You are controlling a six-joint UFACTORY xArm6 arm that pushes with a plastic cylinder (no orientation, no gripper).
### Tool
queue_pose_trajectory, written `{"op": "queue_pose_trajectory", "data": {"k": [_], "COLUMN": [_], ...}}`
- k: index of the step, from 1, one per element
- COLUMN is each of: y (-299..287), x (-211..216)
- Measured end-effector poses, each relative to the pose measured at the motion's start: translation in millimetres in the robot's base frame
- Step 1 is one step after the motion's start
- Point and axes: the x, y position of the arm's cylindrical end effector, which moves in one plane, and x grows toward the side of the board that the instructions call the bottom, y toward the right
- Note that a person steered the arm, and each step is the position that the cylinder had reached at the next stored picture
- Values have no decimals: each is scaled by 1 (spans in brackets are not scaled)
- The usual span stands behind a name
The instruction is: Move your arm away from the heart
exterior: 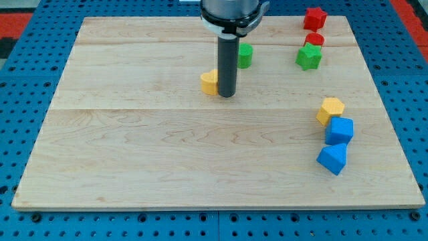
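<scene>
My tip (227,94) rests on the board just right of a yellow block (209,82), touching or nearly touching it; the rod hides the block's right part, so its heart shape cannot be confirmed. A green block (245,55) sits just up and right of the rod, partly hidden behind it.
A red star-like block (314,18) and a red round block (314,39) sit at the top right, with a green star block (309,57) below them. A yellow hexagon (330,110), a blue block (340,130) and a blue triangular block (332,159) cluster at the right. Wooden board edge (214,204).
</scene>
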Motion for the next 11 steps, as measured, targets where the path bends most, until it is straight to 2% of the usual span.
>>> {"op": "queue_pose_trajectory", "data": {"k": [1,2,4,5,6,7,8,9,10,11], "y": [-49,-61,-64,-29,85,204,283,216,104,39], "x": [-10,-45,-71,-15,0,-8,39,55,53,18]}}
